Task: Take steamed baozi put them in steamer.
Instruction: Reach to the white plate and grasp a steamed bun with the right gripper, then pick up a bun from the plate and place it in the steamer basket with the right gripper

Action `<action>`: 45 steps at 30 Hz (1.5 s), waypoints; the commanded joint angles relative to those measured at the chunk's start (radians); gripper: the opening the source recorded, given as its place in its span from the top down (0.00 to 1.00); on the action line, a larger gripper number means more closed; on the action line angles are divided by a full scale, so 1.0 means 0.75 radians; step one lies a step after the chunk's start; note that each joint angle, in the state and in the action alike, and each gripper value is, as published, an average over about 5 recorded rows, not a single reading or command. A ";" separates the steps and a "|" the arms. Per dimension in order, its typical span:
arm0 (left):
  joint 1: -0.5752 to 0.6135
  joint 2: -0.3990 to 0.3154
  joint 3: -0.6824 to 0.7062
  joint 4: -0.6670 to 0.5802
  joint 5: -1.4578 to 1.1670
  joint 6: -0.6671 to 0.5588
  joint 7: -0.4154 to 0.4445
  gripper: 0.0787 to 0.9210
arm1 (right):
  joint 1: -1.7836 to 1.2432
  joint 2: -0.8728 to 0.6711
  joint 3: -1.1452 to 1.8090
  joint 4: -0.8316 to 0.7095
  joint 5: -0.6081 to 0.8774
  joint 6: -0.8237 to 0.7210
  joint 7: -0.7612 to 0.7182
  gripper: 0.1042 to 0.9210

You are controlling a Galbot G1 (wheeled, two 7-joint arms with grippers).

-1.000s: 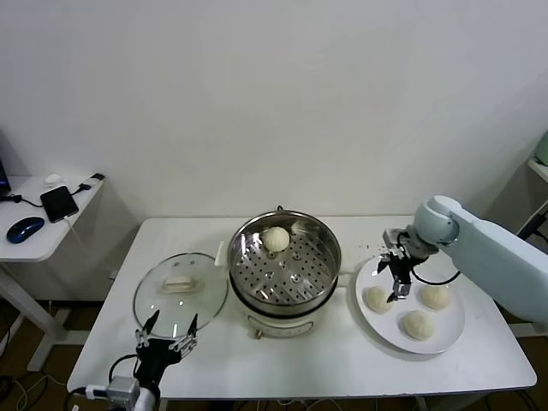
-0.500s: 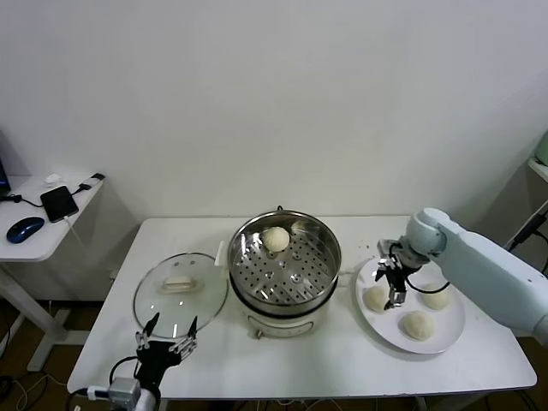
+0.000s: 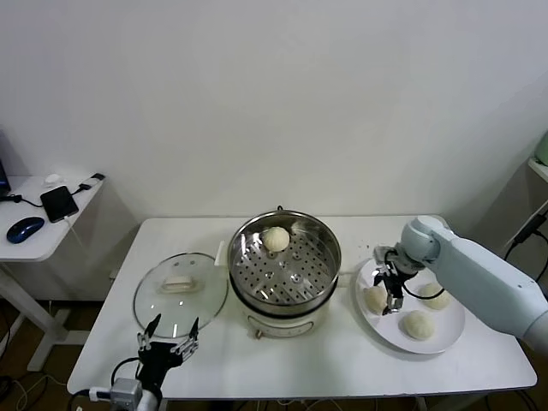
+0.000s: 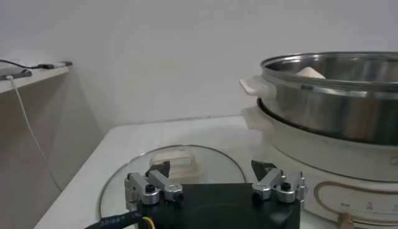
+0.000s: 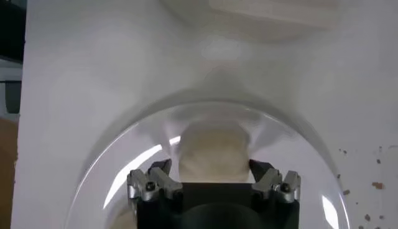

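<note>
The steamer [image 3: 327,257] stands mid-table with one steamed baozi [image 3: 276,239] on its perforated tray. Three more baozi lie on the white plate [image 3: 447,340]: one on its left side [image 3: 373,299], one at the back right [image 3: 437,297], one in front [image 3: 417,324]. My right gripper [image 3: 387,289] is down over the left baozi, open, a finger on either side of it. In the right wrist view that baozi [image 5: 214,148] fills the gap of the right gripper [image 5: 211,167]. My left gripper [image 3: 169,338] hangs open and empty at the table's front left, just in front of the lid.
A round glass lid [image 3: 180,287] with a cream handle lies flat left of the steamer; the left wrist view shows the lid [image 4: 124,180] just past the left gripper [image 4: 211,168], with the steamer [image 4: 336,106] beyond. A side table [image 3: 34,235] with a phone and mouse stands far left.
My right gripper has moved straight down and now straddles the left baozi. The left arm has not moved.
</note>
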 commanded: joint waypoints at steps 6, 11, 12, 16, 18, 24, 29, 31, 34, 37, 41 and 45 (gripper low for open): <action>0.004 0.000 0.003 0.000 0.003 -0.001 -0.002 0.12 | -0.008 -0.002 0.017 -0.009 -0.010 -0.001 0.008 0.32; 0.003 -0.002 0.005 0.000 0.007 -0.002 -0.002 0.12 | 0.005 -0.013 0.033 -0.005 -0.005 -0.002 0.008 0.49; 0.003 -0.002 0.006 -0.001 0.008 -0.002 -0.002 0.12 | 0.014 -0.019 0.034 -0.001 -0.001 -0.003 0.008 0.53; 0.001 -0.005 0.009 -0.003 0.014 -0.002 -0.003 0.12 | 0.102 -0.071 -0.006 0.030 0.053 -0.014 -0.001 0.67; -0.002 -0.007 0.015 -0.002 0.019 -0.004 -0.003 0.12 | 0.183 -0.112 -0.060 0.060 0.108 -0.025 -0.010 0.73; -0.018 -0.012 0.029 -0.006 0.033 -0.003 -0.011 0.12 | 0.583 -0.211 -0.365 0.174 0.347 -0.079 -0.054 0.76; -0.030 -0.007 0.028 -0.012 0.044 0.004 -0.023 0.12 | 0.955 -0.169 -0.635 0.201 0.520 -0.118 -0.074 0.74; -0.030 -0.005 0.026 -0.023 0.043 0.006 -0.025 0.12 | 1.079 -0.110 -0.719 0.184 0.579 -0.133 -0.081 0.74; -0.031 -0.002 0.023 -0.044 0.041 0.008 -0.025 0.12 | 1.200 0.000 -0.792 0.143 0.661 -0.157 -0.088 0.74; -0.035 -0.002 0.021 -0.060 0.042 0.013 -0.027 0.12 | 1.258 0.109 -0.842 0.110 0.739 -0.186 -0.090 0.74; -0.032 -0.003 0.022 -0.077 0.041 0.014 -0.029 0.12 | 1.269 0.250 -0.876 0.077 0.833 -0.239 -0.081 0.74; -0.029 -0.001 0.022 -0.090 0.040 0.018 -0.030 0.12 | 1.252 0.388 -0.918 0.062 0.937 -0.308 -0.050 0.74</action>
